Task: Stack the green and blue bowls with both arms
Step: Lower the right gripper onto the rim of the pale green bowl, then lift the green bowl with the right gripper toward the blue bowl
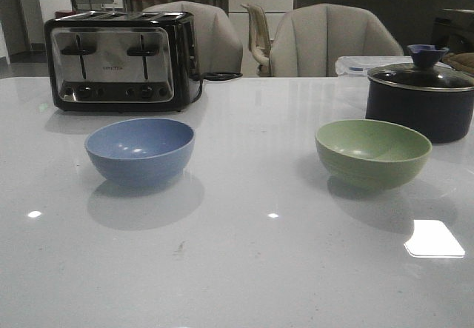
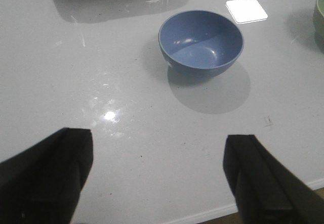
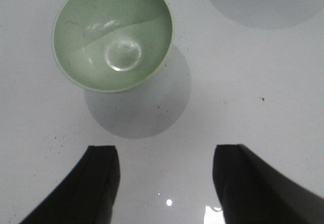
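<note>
The blue bowl (image 1: 139,151) is sitting left of centre on the white desk (image 1: 244,269), and the green bowl (image 1: 372,152) right of centre, well apart. Both the left gripper (image 2: 157,176) and right gripper (image 3: 164,183) are hovering with jaws spread, holding nothing. Each is clear of its bowl's rim.

Bare desk (image 1: 252,269) lies between the blue bowl (image 1: 139,150) and green bowl (image 1: 372,152), which stand well apart, and in front of both. Behind, the toaster (image 1: 122,60) stands near the blue bowl; the dark lidded pot (image 1: 421,95) crowds just behind the green bowl's right side.
</note>
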Action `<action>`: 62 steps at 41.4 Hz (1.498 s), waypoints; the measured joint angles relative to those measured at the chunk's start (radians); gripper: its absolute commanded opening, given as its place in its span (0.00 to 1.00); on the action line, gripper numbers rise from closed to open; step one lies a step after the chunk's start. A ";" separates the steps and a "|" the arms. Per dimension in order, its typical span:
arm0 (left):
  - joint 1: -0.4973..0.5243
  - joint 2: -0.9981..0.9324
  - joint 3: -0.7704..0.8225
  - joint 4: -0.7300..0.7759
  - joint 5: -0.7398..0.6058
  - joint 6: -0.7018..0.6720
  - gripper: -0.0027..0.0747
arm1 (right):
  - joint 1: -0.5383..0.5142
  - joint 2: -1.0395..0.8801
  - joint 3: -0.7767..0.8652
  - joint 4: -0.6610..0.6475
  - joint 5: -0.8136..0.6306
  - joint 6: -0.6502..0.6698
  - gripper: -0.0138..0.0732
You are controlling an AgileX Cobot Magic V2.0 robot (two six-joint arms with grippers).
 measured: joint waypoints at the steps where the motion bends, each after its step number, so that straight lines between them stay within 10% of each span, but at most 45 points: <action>1: 0.000 0.000 0.000 0.000 0.000 0.000 0.79 | 0.000 0.026 -0.016 0.002 0.000 0.000 0.75; 29: 0.000 0.000 0.000 0.000 0.000 0.000 0.79 | 0.000 0.718 -0.401 0.069 -0.035 0.000 0.69; 43: 0.000 0.000 0.000 0.000 0.000 0.000 0.79 | 0.000 0.762 -0.428 0.074 -0.037 0.000 0.33; 62: 0.000 0.000 0.000 0.000 0.000 0.000 0.79 | 0.018 0.580 -0.430 0.075 -0.012 -0.011 0.20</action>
